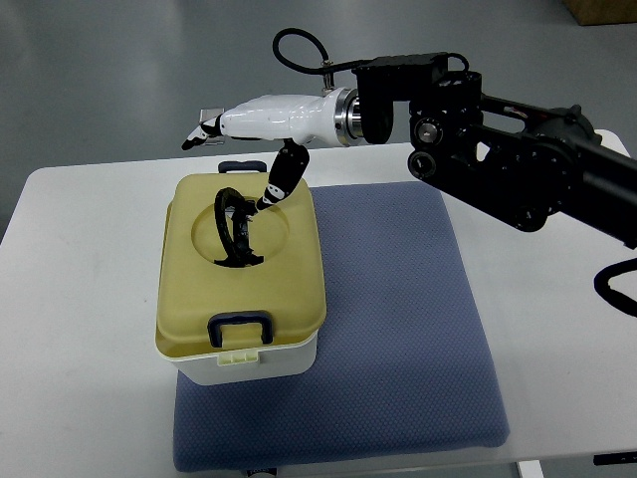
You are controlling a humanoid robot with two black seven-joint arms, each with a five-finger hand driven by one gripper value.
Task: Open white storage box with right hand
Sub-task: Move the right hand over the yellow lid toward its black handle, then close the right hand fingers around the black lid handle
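A white storage box [261,366] with a pale yellow lid [284,289] stands on the left part of a blue mat [398,329]. A black carry handle [235,231] stands upright in the lid's round recess. A dark latch [239,327] sits at the lid's near edge, another [242,165] at the far edge. My right hand [261,121] reaches in from the right and hovers above the box's far side. Its thumb [282,177] points down, tip close to the handle's top; whether they touch is unclear. The other fingers [202,131] stretch out leftward, holding nothing.
The box and mat lie on a white table [70,299]. My black right forearm [518,169] crosses above the table's far right corner. A brown box corner [602,12] shows at the top right on the floor.
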